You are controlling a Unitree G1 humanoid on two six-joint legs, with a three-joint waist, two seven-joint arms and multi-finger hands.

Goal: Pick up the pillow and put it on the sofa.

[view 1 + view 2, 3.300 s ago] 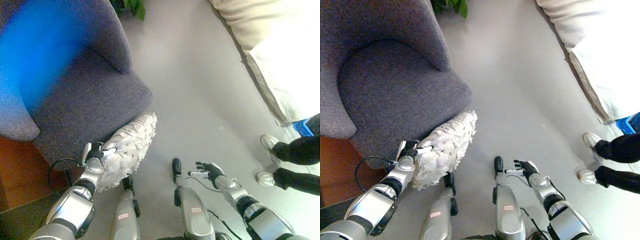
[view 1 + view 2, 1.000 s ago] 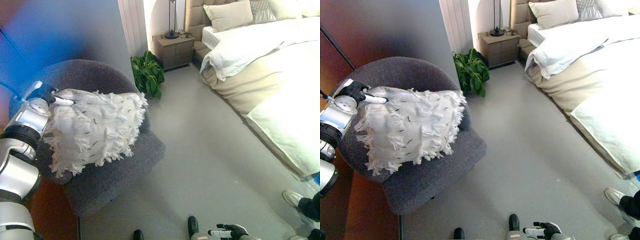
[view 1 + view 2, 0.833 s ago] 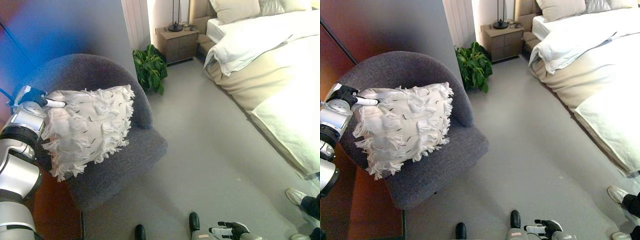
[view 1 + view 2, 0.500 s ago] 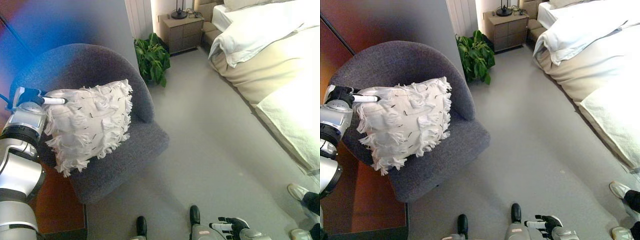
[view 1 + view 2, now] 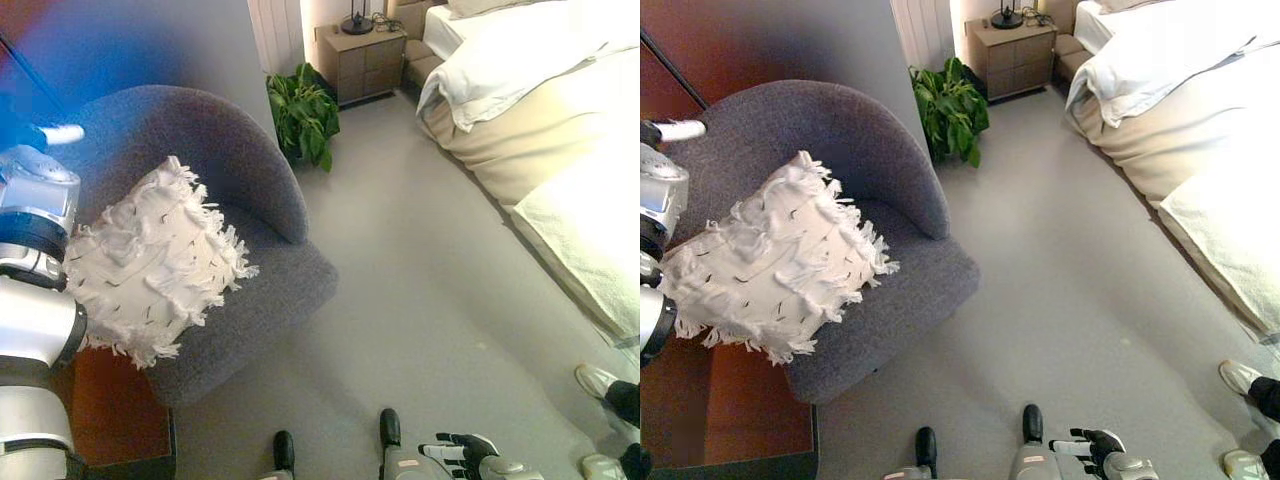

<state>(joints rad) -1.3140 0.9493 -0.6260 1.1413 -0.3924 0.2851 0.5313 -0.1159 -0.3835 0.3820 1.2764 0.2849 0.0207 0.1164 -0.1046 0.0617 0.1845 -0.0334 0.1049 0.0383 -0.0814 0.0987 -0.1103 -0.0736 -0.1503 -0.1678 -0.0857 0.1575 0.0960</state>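
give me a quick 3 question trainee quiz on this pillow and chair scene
1. True or false: the white fringed pillow lies on the floor.
2. What stands between the grey armchair and the nightstand? A) a lamp B) a potted plant C) a basket
3. Fill in: the left hand shows at the view's ____ edge.

Key:
1. False, it rests on the armchair seat.
2. B
3. left

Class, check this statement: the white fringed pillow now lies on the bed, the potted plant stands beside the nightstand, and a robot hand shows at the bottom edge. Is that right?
Not quite. The white fringed pillow lies on the grey armchair, not the bed; the right eye view shows it. The potted plant does stand beside the nightstand, and the right robot hand does show at the bottom edge.
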